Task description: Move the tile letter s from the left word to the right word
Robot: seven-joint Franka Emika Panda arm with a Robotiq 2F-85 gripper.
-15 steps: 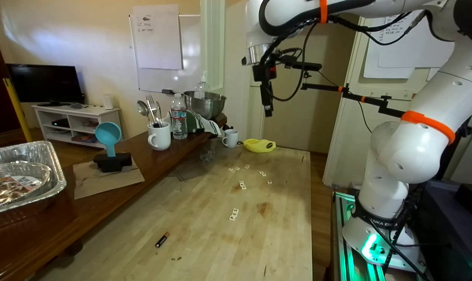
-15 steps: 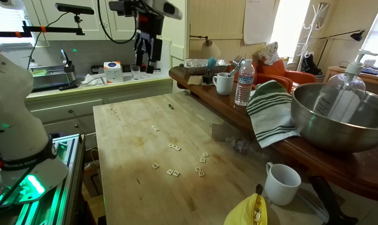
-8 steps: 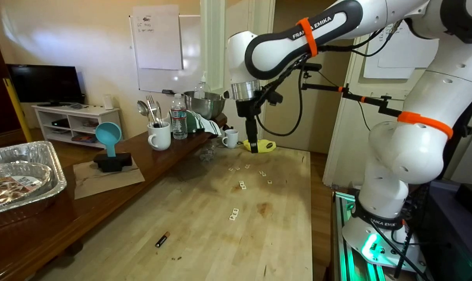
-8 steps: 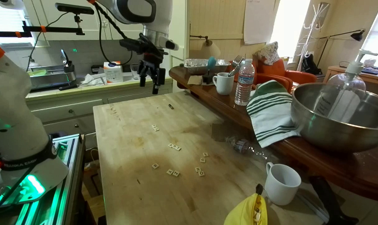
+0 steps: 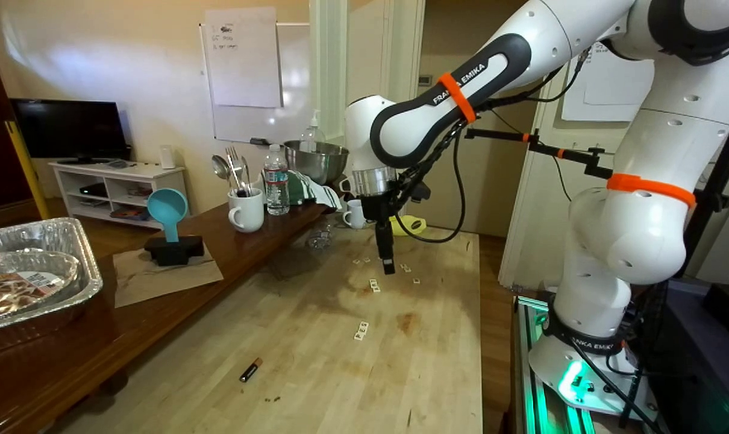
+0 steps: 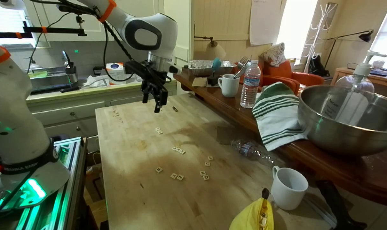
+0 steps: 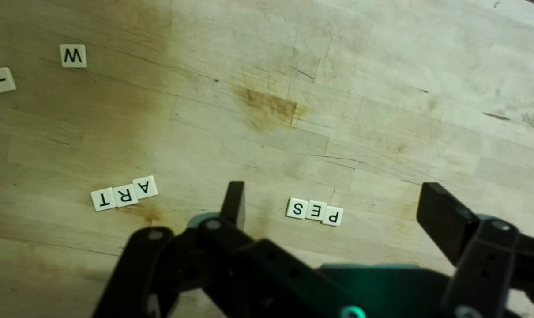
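In the wrist view the gripper (image 7: 332,201) has its jaws released and spread wide, one finger (image 7: 236,203) near the lower centre of the frame and the other at the lower right. In the gap between them, as the camera sees it, the S tile (image 7: 297,208) lies on the wooden table (image 7: 196,132) at the left end of a row. The E tile (image 7: 315,210) touches its right side, and the P tile (image 7: 332,216) comes next, slightly lower; all three letters appear upside down. The T tile (image 7: 103,199), R tile (image 7: 125,195) and A tile (image 7: 145,187) form a stepped row at lower left. The W tile (image 7: 73,55) lies alone at upper left. In both exterior views the gripper hangs above the table.
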